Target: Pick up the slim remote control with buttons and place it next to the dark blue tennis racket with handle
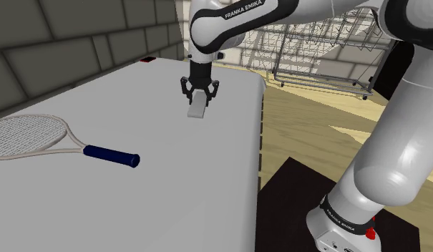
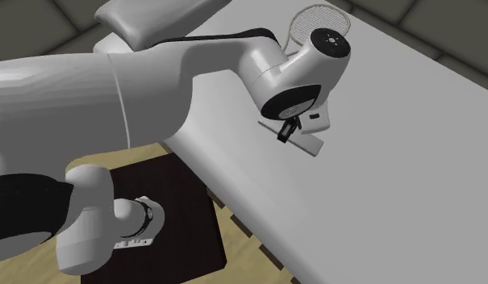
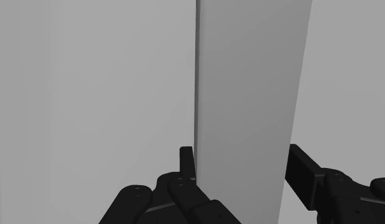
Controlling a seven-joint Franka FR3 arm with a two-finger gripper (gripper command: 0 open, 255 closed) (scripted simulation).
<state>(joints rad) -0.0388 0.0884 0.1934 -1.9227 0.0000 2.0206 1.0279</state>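
- Shoulder view: the white arm (image 1: 393, 136) looms nearest, at the right of the frame. At upper centre its gripper (image 1: 200, 91) pinches the pale remote (image 1: 198, 107) around its middle, over the grey table (image 1: 172, 200). The racket (image 1: 57, 137), with a dark blue handle, lies at centre left, well apart. A wire rack (image 1: 329, 50) stands at upper right.
- Second exterior view: the arm crosses the left; the remote (image 2: 310, 144) sits under the gripper (image 2: 290, 129), right of centre.
- Wrist view: both fingers (image 3: 186, 162) press the remote's (image 3: 248, 76) long edges, clasping it.
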